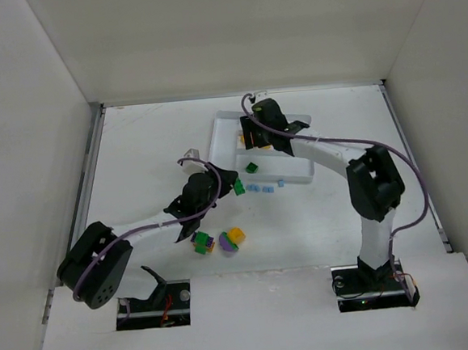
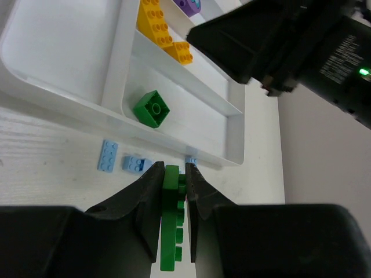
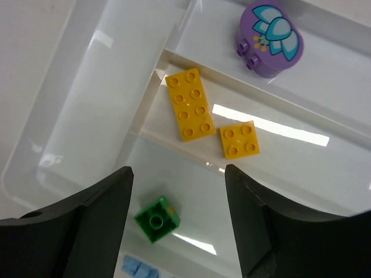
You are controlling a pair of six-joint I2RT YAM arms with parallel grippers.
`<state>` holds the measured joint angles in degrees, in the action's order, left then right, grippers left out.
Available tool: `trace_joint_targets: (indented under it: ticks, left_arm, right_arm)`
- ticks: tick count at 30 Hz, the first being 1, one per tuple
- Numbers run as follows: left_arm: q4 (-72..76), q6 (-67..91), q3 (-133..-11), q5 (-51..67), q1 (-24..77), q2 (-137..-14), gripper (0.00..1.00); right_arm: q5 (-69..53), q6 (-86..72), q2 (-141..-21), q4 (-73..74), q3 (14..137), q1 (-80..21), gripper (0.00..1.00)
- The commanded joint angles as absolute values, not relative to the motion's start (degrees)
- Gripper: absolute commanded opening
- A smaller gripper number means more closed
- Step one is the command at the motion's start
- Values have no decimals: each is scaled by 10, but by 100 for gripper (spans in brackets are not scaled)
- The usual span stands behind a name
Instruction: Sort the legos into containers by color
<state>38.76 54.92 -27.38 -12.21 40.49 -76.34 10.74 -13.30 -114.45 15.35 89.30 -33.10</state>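
My left gripper (image 2: 173, 174) (image 1: 236, 185) is shut on a flat green lego (image 2: 170, 231), held on edge just in front of the white tray (image 1: 299, 176). My right gripper (image 3: 177, 169) (image 1: 253, 134) hangs open above the tray with nothing between its fingers. Below it a small green brick (image 3: 156, 220) (image 2: 151, 108) lies upside down in the nearest narrow compartment. Two yellow bricks (image 3: 189, 104) (image 3: 239, 139) lie in the middle compartment. A purple piece (image 3: 271, 37) sits in the far one.
Pale blue bricks (image 1: 259, 188) (image 2: 108, 155) lie on the table along the tray's near wall (image 2: 174, 136). Two mixed-colour clumps (image 1: 203, 242) (image 1: 232, 240) sit nearer the arm bases. The right arm's wrist (image 2: 313, 52) looms over the tray's right end.
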Motion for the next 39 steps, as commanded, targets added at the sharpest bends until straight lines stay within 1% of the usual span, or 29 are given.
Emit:
trace_joint_targets:
  ticks: [1,3,4,5,7,8,10,12,13,15,20,24,31,36,39]
  left_arm:
    - [416,537,-319,-138,414,-779,17]
    - [416,531,-338,-141,419,-796,17]
    - [417,528,-348,-144,421,-807,17]
    - [419,526,-358,-149,425,-819,17]
    - [424,526,-387,-159,434,-851,17]
    - [426,524,-402,-160,435,-866,17]
    - [428,522,-424,-161,438,-892,17]
    - [437,519,-449,-180,443,-923,17]
    - [442,519,-459,-194,446,-937,17]
    - [450,519,-479,-221,451,-963,17]
    - [468,519,-517,-292,465,-1014,17]
    - [474,498,-563,-347,483,-1064,19]
    - [466,476,-620,-378,498,-1121,26]
    - [466,480,-618,-379,496,-1121,32]
    - [466,469,-599,-375,494,-1090,37]
  right_arm:
    - [142,-159,-1037,62,833,-339,70]
    - [161,-184,-988,22,772,-341,67]
    - [170,-199,-963,0,737,-341,62]
    - [182,-217,-936,-22,702,-342,55]
    - [208,-260,-871,-65,617,-344,36]
    - [216,-276,-845,-82,582,-345,31]
    - [222,-306,-790,-114,515,-347,27]
    - [221,-323,-744,-137,461,-352,27]
    - [218,-326,-721,-141,435,-361,29]
    - [221,-323,-694,-141,405,-380,30]
    - [243,-330,-646,-176,340,-401,30]
    - [238,-332,-632,-189,328,-406,30]
    - [238,-332,-606,-198,312,-414,32]
    - [239,-323,-595,-194,310,-416,35]
    - [231,-317,-597,-194,310,-416,38]
